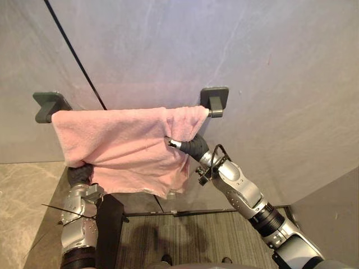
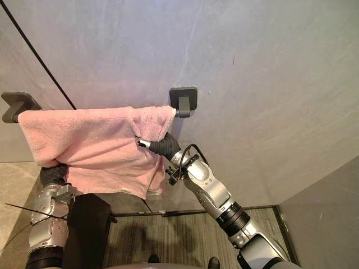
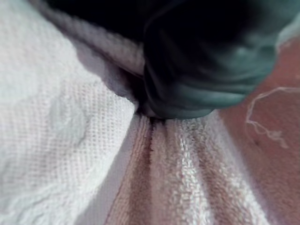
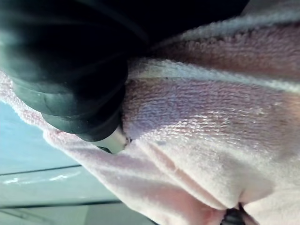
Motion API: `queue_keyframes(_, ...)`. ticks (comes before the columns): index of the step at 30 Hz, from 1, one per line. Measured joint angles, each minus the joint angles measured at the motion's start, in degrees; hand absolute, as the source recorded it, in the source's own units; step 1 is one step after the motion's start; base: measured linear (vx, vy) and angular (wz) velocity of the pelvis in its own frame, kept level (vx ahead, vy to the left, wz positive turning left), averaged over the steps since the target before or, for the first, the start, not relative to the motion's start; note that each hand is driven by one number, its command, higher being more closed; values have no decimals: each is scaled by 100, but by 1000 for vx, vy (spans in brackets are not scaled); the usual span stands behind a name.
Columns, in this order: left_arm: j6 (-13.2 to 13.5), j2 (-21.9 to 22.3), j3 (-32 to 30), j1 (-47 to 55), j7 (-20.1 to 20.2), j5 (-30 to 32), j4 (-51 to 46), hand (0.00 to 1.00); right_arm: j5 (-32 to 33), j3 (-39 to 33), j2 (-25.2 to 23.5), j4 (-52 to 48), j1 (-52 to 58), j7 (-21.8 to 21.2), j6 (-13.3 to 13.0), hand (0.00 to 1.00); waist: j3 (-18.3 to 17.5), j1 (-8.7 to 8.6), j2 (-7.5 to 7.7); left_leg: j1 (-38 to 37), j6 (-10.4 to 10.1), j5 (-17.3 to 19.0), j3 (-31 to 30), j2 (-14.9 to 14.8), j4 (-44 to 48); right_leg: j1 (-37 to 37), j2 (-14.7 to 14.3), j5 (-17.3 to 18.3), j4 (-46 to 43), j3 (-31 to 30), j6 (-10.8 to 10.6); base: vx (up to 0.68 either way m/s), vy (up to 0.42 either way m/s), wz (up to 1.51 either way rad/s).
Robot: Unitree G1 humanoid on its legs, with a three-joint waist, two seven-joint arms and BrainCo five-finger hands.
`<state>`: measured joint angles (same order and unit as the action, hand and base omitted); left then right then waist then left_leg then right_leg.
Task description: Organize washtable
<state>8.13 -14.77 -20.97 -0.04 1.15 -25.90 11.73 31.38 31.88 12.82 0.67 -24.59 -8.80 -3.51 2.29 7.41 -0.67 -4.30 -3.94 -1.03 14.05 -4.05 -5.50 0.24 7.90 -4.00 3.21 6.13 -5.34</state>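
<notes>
A pink towel (image 1: 120, 145) hangs spread over a bar on the grey wall, between a left dark bracket (image 1: 47, 105) and a right dark bracket (image 1: 215, 100). My left hand (image 1: 79, 175) reaches up under the towel's lower left edge, and the cloth covers everything past its dark cover. My right hand (image 1: 193, 147) is pushed into the towel's bunched right side just below the right bracket. Up close, the left wrist view has the towel's folds (image 3: 187, 178) against my hand's cover (image 3: 206, 61). The right wrist view has the pink pile (image 4: 211, 117) pressed against that hand's cover (image 4: 65, 70).
A thin dark line (image 1: 73, 53) runs slantwise down the wall behind the towel. Below lies a dark ribbed floor mat (image 1: 190, 235). A grey ledge (image 1: 331, 207) stands at the lower right, and pale stone tiling (image 1: 22, 196) at the lower left.
</notes>
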Motion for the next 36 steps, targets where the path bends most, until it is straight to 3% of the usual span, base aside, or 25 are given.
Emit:
queue_keyframes(6, 0, 1, 0, 0, -2, 0, 0, 100, -4, 7, -3, 13, 0, 3, -1, 100, -16, 0, -6, 0, -1, -1, 1, -2, 0, -1, -2, 0, 0, 0, 0, -10, -8, 0)
queue_keyframes(7, 0, 1, 0, 0, -2, 0, 0, 0, -4, 7, -3, 13, 0, 3, -1, 100, -16, -1, -6, 0, -1, -1, 1, -2, 1, -1, -2, 0, 0, 0, 0, 0, 0, 0)
queue_keyframes(8, 0, 1, 0, 0, -3, 1, 0, 0, -4, 7, -5, 19, 0, 5, -2, 0, -17, -1, -5, 0, -1, -1, 1, -2, 1, -1, -2, 0, 0, 0, 0, 0, 0, 0)
queue_keyframes(31, -1, 0, -193, 112, -5, -280, 0, 0, 470, -86, 123, 89, 331, -158, -25, 0, -68, -22, 15, -9, -1, -2, 11, -2, 6, -1, 0, 0, 0, -3, 0, 0, 0, 0)
queue_keyframes(36, 3, 1, -479, 131, -5, -471, 1, 0, 524, -775, 133, 88, 967, -248, -33, 0, -94, -13, 48, -16, -1, -1, 0, -1, 6, 14, 1, 1, 0, 6, 0, 0, 0, 0)
